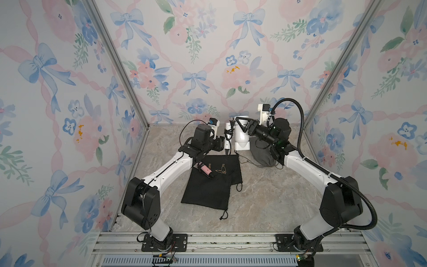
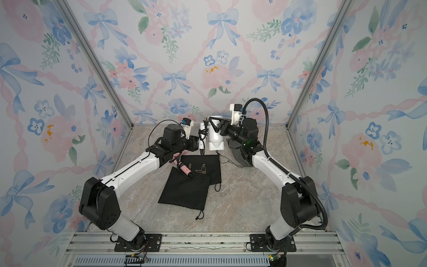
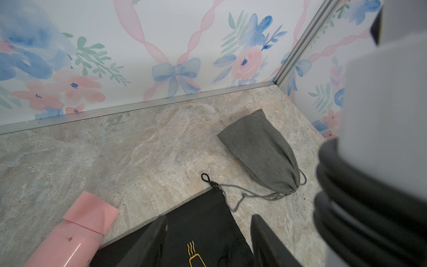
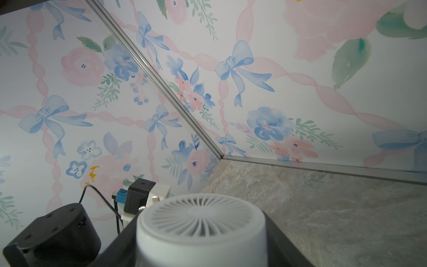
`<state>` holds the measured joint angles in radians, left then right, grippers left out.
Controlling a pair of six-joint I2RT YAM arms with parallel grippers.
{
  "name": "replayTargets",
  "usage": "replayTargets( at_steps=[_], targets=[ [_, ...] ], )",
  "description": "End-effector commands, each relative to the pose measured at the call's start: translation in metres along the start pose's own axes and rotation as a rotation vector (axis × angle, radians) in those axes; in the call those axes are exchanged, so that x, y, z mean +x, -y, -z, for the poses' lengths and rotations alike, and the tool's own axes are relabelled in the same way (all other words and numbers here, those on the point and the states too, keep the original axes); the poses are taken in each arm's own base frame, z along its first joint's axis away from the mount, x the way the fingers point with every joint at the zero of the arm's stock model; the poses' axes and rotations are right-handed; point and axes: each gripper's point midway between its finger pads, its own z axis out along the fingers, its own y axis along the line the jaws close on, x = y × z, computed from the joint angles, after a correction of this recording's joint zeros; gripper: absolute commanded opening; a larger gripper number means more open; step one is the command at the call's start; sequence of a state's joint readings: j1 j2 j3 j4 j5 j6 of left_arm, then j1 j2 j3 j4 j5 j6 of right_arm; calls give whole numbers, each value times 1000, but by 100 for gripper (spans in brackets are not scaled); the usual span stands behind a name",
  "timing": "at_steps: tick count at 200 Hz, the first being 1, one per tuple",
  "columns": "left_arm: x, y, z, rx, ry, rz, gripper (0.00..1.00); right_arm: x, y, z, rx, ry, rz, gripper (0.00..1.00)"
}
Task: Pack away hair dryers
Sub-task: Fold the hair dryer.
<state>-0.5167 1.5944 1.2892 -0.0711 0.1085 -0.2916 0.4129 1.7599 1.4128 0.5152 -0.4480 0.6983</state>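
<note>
While right gripper (image 1: 240, 126) pinches one white dryer (image 1: 242, 141), left gripper (image 3: 209, 218) spread, one pink dryer (image 3: 69, 240), two black pouches (image 1: 208, 191), one grey pouch (image 3: 261, 150)

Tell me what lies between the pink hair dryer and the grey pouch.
Between the pink hair dryer and the grey pouch lie the black pouch's corner and a loose grey drawstring, seen in the left wrist view.

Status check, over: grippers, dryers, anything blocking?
Right gripper clamped on white dryer. Left gripper open, empty, beside its handle. Pink dryer partly on black pouch, unpacked.
</note>
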Motion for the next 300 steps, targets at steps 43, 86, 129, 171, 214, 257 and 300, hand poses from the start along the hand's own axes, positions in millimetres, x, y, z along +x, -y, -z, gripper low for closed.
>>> replayTargets(
  at_steps=[43, 86, 129, 171, 214, 257, 300],
  targets=[
    [-20, 62, -1, 190, 44, -27, 59, -8, -21, -13, -76, 60, -14, 32],
    [-21, 65, -2, 194, 46, -31, 59, -6, -20, -15, -76, 64, -20, 32],
    [-25, 68, -3, 201, 53, -21, 59, -6, -20, -16, -77, 72, -24, 32],
    [-27, 67, -1, 185, 64, -48, 59, -7, -21, -14, -69, 64, -9, 32],
    [-29, 36, 19, 139, 83, -26, 64, -11, -13, -3, -47, 58, -1, 32],
    [-34, 13, 47, 138, 111, 18, 77, -13, -19, 4, -51, 38, 19, 33],
    [-34, 16, 69, 242, 104, 79, 86, -16, -22, 11, -61, 35, 20, 33]
  ],
)
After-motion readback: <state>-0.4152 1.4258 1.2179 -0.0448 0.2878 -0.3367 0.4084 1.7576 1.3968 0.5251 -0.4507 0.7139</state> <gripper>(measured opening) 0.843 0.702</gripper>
